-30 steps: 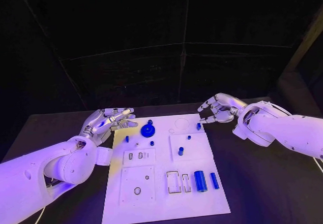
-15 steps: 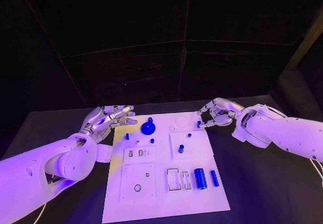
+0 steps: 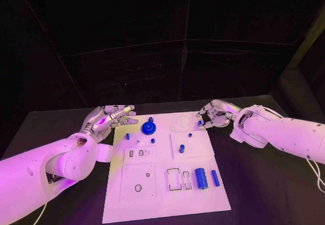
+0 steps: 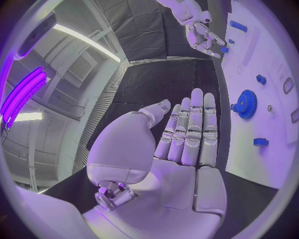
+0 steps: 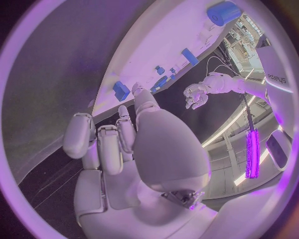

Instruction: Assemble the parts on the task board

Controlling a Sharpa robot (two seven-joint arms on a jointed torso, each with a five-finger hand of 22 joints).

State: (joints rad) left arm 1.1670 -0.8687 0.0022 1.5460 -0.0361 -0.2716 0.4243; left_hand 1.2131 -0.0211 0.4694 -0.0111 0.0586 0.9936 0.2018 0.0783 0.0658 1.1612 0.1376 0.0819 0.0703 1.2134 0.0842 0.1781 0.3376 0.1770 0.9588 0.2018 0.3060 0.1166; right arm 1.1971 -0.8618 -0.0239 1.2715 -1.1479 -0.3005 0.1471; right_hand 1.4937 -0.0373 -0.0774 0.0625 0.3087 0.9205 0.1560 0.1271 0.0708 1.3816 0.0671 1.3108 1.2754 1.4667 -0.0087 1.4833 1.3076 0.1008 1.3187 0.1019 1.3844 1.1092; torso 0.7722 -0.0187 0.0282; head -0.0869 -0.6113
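So, fingers first: the left hand (image 3: 109, 120) is seen with its fingers (image 4: 192, 130) stretched out flat and pressed side by side, thumb off to one side, and nothing is held in them. It is hovered over the task board's (image 3: 165, 201) far left corner, just beside the blue gear (image 3: 148, 129), no contact visible.

The right hand (image 3: 214, 114) is curled in, fingers (image 5: 99, 144) bunched toward the thumb. It is parked at the board's far right edge, right next to a small blue peg (image 3: 200, 123). Whether that peg is actually being pinched can't be told from the head view or the right wrist view, since the fingertips are blocked by the palm.

On the white board itself, more small blue parts are spread around: a peg (image 3: 181, 149) standing near the middle, and a fat blue cylinder (image 3: 200, 179) laid beside a thinner blue bar (image 3: 215, 177) toward the near right. Everything is sat on the black table (image 3: 272, 188).
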